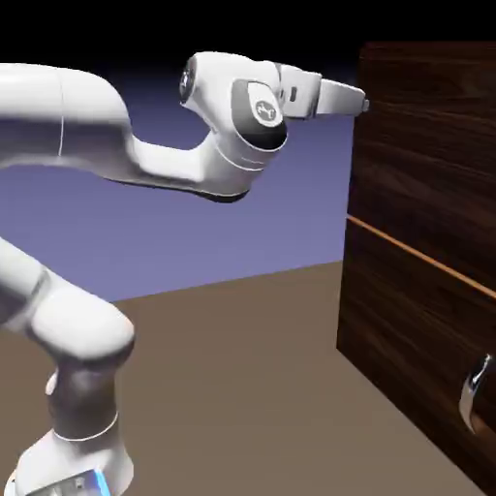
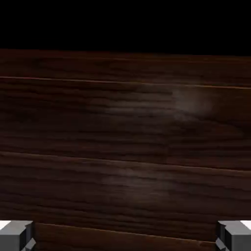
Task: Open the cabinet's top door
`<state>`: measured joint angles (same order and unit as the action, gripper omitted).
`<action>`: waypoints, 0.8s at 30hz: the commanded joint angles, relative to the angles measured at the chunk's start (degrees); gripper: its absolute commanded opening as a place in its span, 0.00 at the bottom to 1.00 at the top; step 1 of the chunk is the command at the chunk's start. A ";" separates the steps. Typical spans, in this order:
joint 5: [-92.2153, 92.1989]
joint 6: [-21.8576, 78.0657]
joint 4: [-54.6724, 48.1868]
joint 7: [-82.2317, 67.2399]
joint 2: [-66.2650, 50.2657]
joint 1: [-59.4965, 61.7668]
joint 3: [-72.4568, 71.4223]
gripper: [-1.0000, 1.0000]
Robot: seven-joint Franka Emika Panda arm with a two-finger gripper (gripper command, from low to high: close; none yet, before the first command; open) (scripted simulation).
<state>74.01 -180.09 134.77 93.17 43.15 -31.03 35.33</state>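
cabinet wall close ahead of gripper, open air behind and below it

Table: flat brown top, plain and matte, running across the lower part of the exterior view. Backdrop: plain blue-violet, darkening to near black toward the upper edge. Lower panel: dark wood grain. Handle: curved, silver, mounted on the lower panel near the exterior view's right edge.
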 commanded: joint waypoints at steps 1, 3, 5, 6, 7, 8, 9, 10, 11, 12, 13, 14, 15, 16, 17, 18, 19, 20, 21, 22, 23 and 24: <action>2.50 -0.21 -0.88 1.71 0.35 -1.02 1.19 0.50; 7.48 -0.61 -2.65 5.13 1.06 -3.07 3.57 0.50; 12.46 -1.02 -4.42 8.54 1.77 -5.11 5.95 0.50; 14.96 -1.23 -5.30 10.25 2.12 -6.13 7.14 0.50; 17.45 -1.43 -6.19 11.96 2.47 -7.15 8.33 0.50; 19.94 -1.64 -7.07 13.66 2.83 -8.18 9.52 0.50; 22.43 -1.84 -7.95 15.37 3.18 -9.20 10.71 0.50; 24.93 -2.05 -8.84 17.08 3.53 -10.22 11.90 0.50; 27.42 -2.25 -9.72 18.79 3.89 -11.24 13.09 0.50; 29.91 -2.46 -10.60 20.50 4.24 -12.26 14.28 0.50; 32.40 -2.66 -11.49 22.20 4.59 -13.28 15.47 0.50; 34.89 -2.87 -12.37 23.91 4.95 -14.31 16.66 0.50; 37.39 -3.07 -13.25 25.62 5.30 -15.33 17.85 0.50; 39.88 -3.28 -14.14 27.33 5.65 -16.35 19.04 0.50; 42.37 -3.48 -15.02 29.03 6.01 -17.37 20.23 0.50; 44.86 -3.69 -15.90 30.74 6.36 -18.39 21.42 0.50; 47.36 -3.89 -16.79 32.45 6.71 -19.42 22.61 0.50; 49.85 -4.10 -17.67 34.16 7.07 -20.44 23.80 0.50; 52.34 -4.30 -18.55 35.86 7.42 -21.46 24.99 0.50; 54.83 -4.51 -19.44 37.57 7.77 -22.48 26.18 0.50; 57.32 -4.71 -20.32 39.28 8.13 -23.50 27.37 0.50; 59.82 -4.92 -21.20 40.99 8.48 -24.52 28.56 0.50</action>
<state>133.83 -185.01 113.56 134.16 51.63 -55.56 63.89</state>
